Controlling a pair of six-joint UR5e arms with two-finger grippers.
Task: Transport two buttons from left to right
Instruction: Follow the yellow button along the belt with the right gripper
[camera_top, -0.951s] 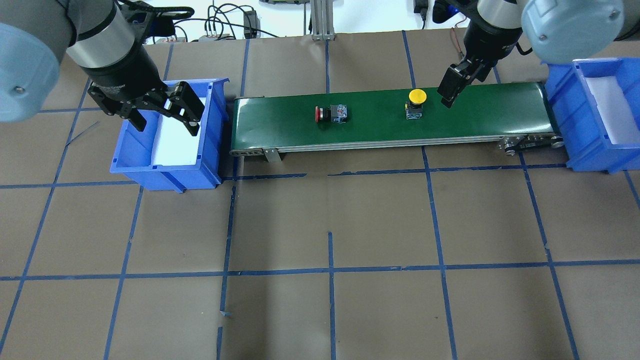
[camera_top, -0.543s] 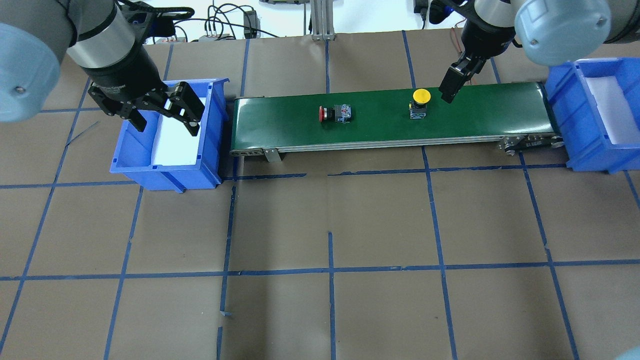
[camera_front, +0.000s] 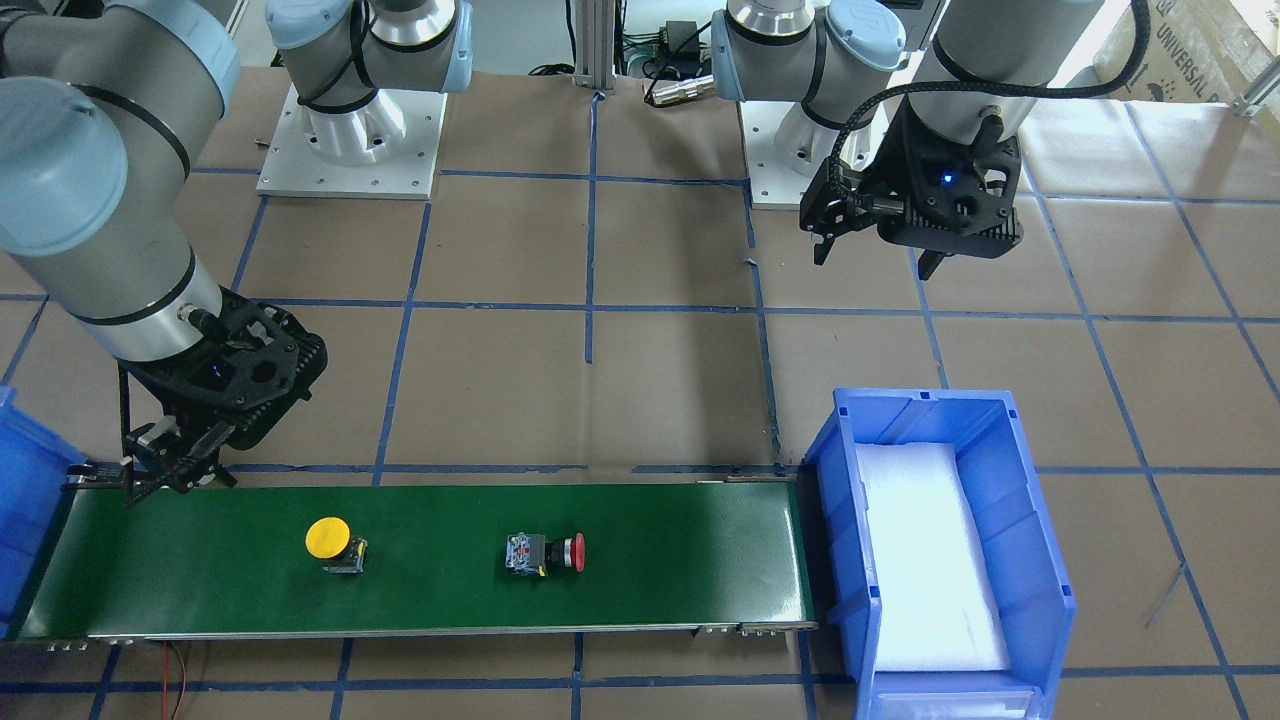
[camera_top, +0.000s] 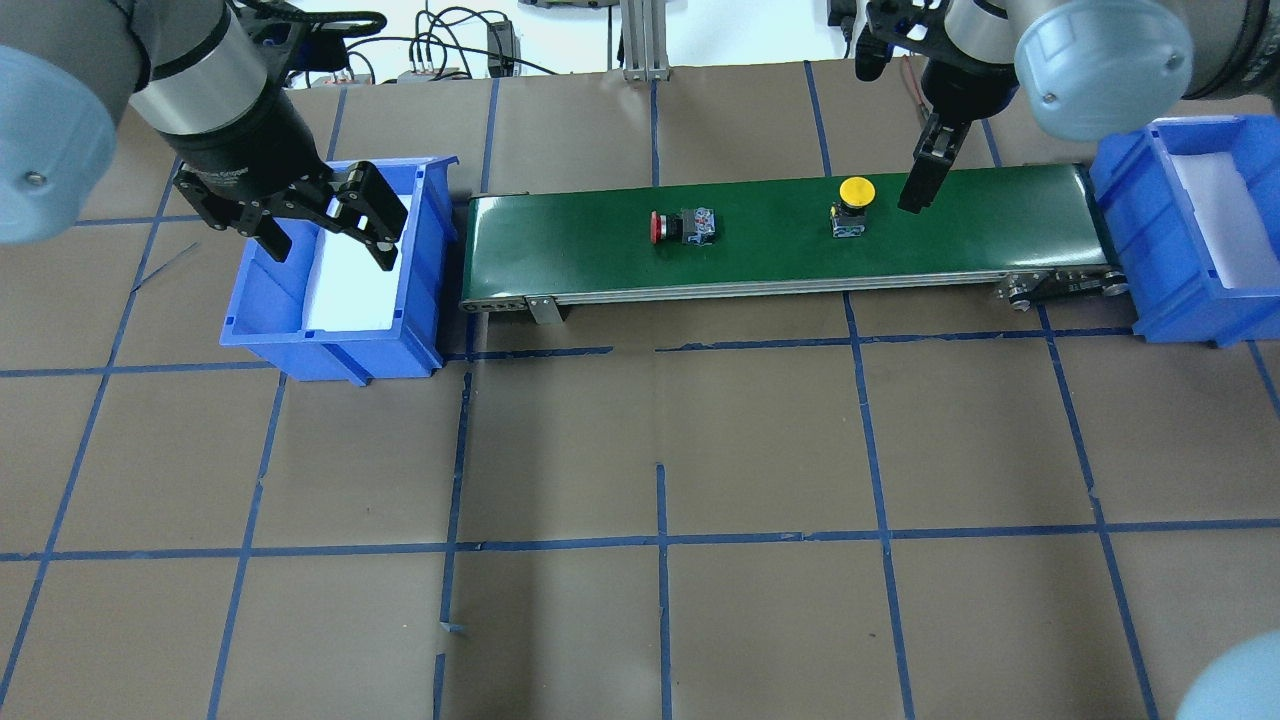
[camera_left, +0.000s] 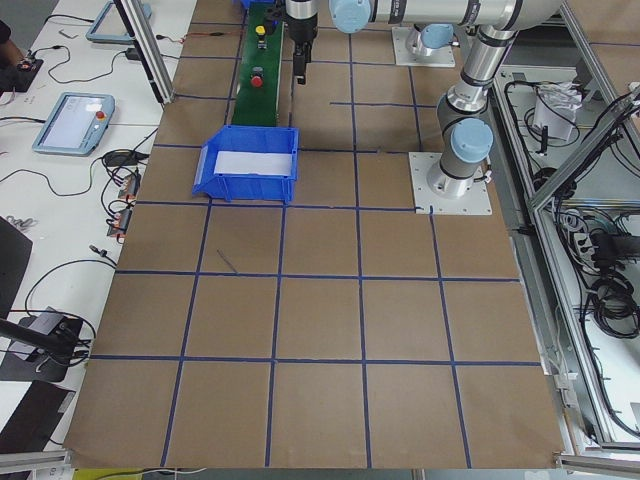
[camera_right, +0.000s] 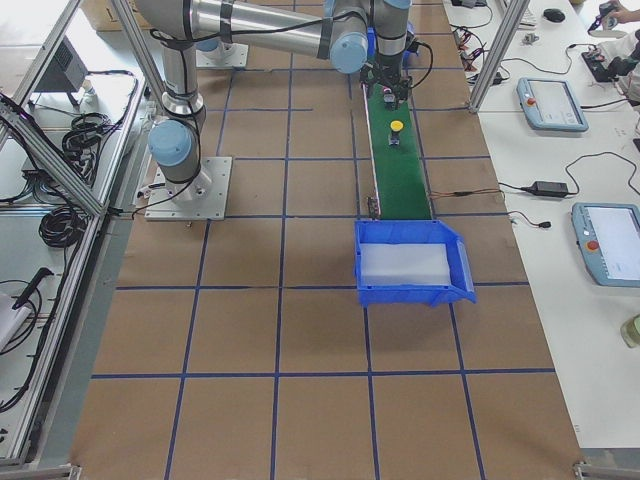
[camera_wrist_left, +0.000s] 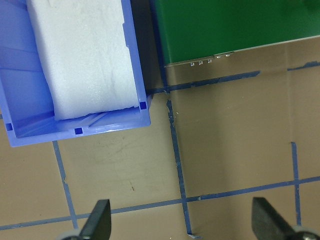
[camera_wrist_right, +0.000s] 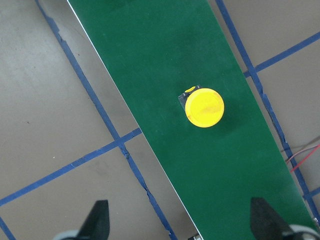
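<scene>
The yellow-capped button stands upright on the green conveyor belt, right of its middle. The red mushroom button lies on its side near the belt's middle, cap pointing left. Both also show in the front-facing view, yellow button and red button. My right gripper hovers just right of the yellow button, open; its wrist view has the yellow cap ahead of the spread fingertips. My left gripper is open and empty above the table beside the left blue bin.
The left bin is lined with white foam. A second foam-lined blue bin stands at the belt's right end. Blue tape lines cross the brown table. Cables and an aluminium post lie behind the belt.
Both buttons have travelled to the right along the belt. My right gripper has shifted right, staying just ahead of the yellow button. The left arm has not moved.
</scene>
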